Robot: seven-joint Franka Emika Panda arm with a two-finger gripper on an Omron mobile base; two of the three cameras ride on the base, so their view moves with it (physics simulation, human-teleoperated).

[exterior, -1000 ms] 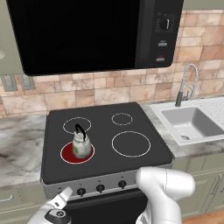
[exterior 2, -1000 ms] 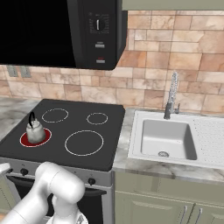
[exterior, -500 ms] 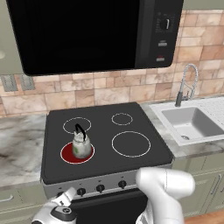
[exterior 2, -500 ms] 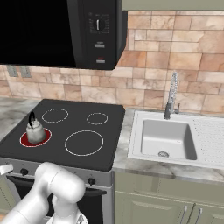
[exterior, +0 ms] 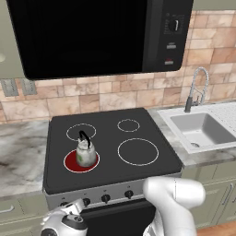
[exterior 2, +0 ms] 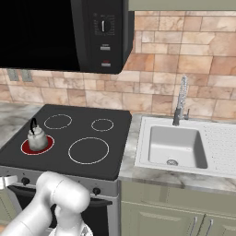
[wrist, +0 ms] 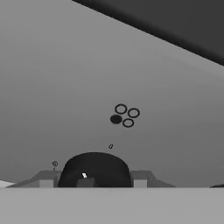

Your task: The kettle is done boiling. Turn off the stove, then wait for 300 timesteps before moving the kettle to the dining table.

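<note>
While the arm bends low before the stove [exterior: 115, 152], its pincer [wrist: 94, 183] straddles a black knob [wrist: 95, 170], fingers touching its sides. Kettle [exterior: 85, 151] stands on the glowing red front-left burner [exterior: 69, 164].

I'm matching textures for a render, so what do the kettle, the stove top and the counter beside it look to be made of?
Kettle: pale grey-green body with a soft sheen, probably enamelled or painted metal; its handle is matt black. Stove: flat glossy black surface with printed white rings, likely glass; the burner under the kettle glows red. Counter: grey-white veined pattern, looks like polished marble or an imitation.
</note>
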